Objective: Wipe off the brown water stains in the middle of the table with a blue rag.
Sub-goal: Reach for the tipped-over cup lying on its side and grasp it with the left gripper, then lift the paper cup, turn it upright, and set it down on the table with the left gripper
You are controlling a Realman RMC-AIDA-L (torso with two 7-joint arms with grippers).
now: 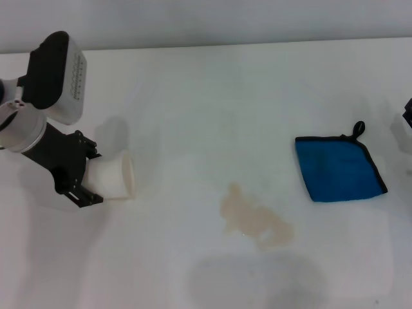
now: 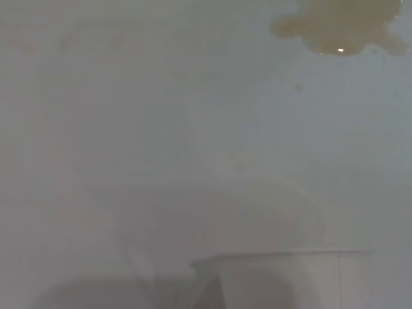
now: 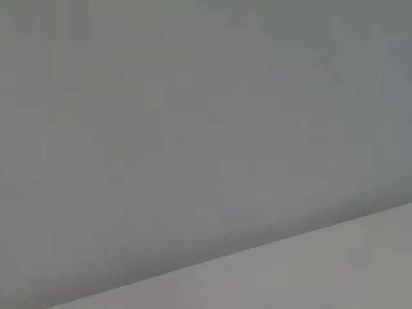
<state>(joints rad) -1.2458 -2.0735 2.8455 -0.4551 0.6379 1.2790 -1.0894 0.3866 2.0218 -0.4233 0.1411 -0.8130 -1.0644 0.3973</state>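
Brown water stains [image 1: 255,222] sit mid-bench, pale tan blotchy puddle, wet glint on it in the left wrist view [image 2: 339,26], untouched so far. Blue rag [image 1: 340,168] lies flat on the bench [image 1: 212,96] off to the robot's right of the puddle, well apart from it, black edging, corner loop pointing away from the robot, nothing holding it. Left gripper [image 1: 96,180] is on the far left of the bench, low, jaws open at a white paper cup [image 1: 114,178] tipped on its side with the mouth facing the puddle; cup rim also shows in the left wrist view [image 2: 283,277]. Right gripper is barely at the right edge of the head view [image 1: 407,119], jaws not visible, can't tell released or clenched; its wrist camera shows only blank wall and bench. Step judged: wiping not begun, rag pickup not begun either. Next move likely calls for the left gripper to close on the cup and move it away.
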